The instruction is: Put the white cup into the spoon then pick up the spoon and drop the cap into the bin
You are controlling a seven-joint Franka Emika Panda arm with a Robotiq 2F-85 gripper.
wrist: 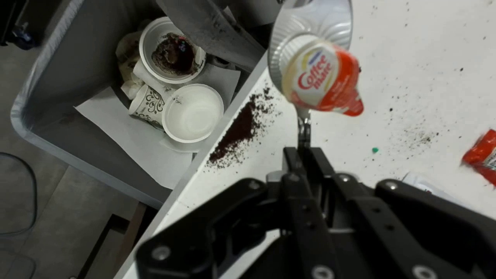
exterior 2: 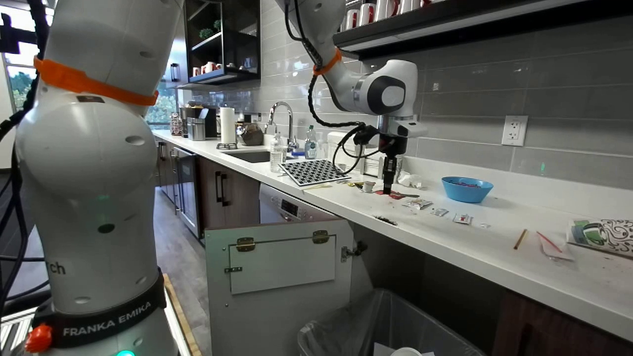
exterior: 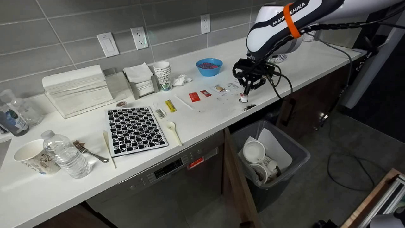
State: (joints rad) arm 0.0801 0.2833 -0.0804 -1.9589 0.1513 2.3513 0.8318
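The white cup (wrist: 319, 75) is a small creamer cup with a red and white printed lid. It sits tilted in the bowl of the metal spoon (wrist: 337, 21) in the wrist view. The cup also shows in both exterior views (exterior: 243, 98) (exterior 2: 368, 186). My gripper (wrist: 304, 152) is shut on the spoon's handle, with the bowl pointing away from the fingers. In the exterior views the gripper (exterior: 246, 91) (exterior 2: 387, 190) points down, low over the counter. I cannot tell exactly how high the spoon is. The dark-grey bin (exterior: 302, 158) stands below the counter edge, and shows in the wrist view (wrist: 89, 170).
Dark coffee grounds (wrist: 238, 131) lie by the counter edge. A red packet (exterior: 194, 97) and other wrappers lie nearby, with a blue bowl (exterior: 209, 71) farther back. An open cabinet door (exterior 2: 277, 306) stands beside the bin. White bowls (wrist: 193, 114) and paper lie in the bin.
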